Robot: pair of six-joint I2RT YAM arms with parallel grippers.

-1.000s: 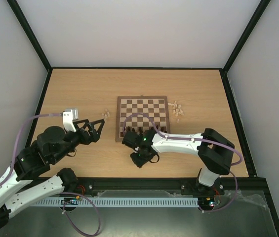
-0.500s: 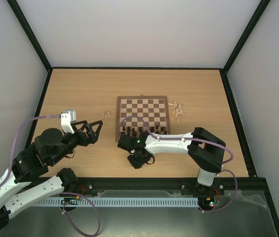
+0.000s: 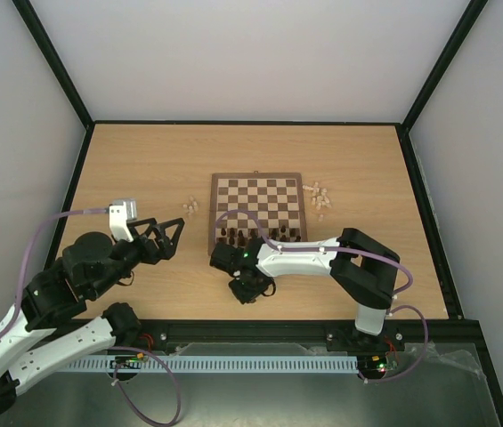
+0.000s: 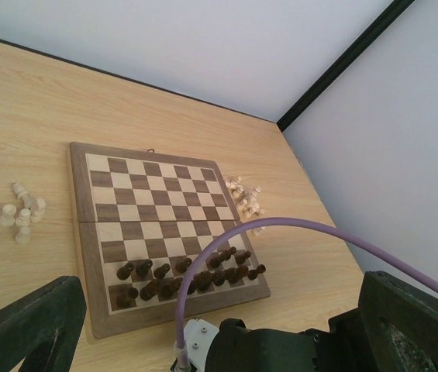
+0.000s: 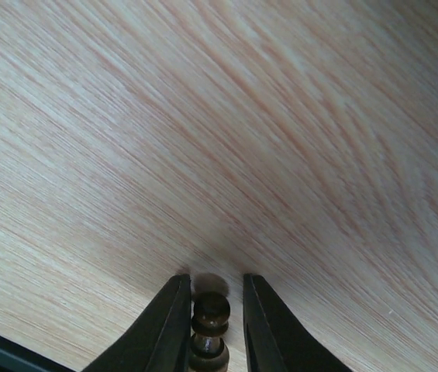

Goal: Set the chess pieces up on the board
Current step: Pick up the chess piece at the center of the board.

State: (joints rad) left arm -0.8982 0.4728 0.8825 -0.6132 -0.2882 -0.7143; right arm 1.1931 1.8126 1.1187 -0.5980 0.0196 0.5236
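Observation:
The board (image 3: pixel 257 194) lies mid-table, with dark chess pieces (image 3: pixel 256 235) standing in its two nearest rows; the left wrist view shows the board (image 4: pixel 143 203) and those dark pieces (image 4: pixel 187 273) too. My right gripper (image 3: pixel 249 286) is down at the tabletop just in front of the board's near left corner. In the right wrist view its jaws (image 5: pixel 213 279) closely flank one dark pawn (image 5: pixel 211 311). The left finger touches the pawn and a thin gap shows at the right finger. My left gripper (image 3: pixel 176 237) hovers wide open left of the board, holding nothing.
Pale pieces lie in a heap (image 3: pixel 320 197) right of the board and a smaller heap (image 3: pixel 190 206) left of it. A purple cable (image 4: pixel 281 232) arches over the right arm. Black frame rails border the table.
The right gripper slid a little left along the table in front of the board, and its jaws narrowed around the dark pawn. The left arm drew back slightly.

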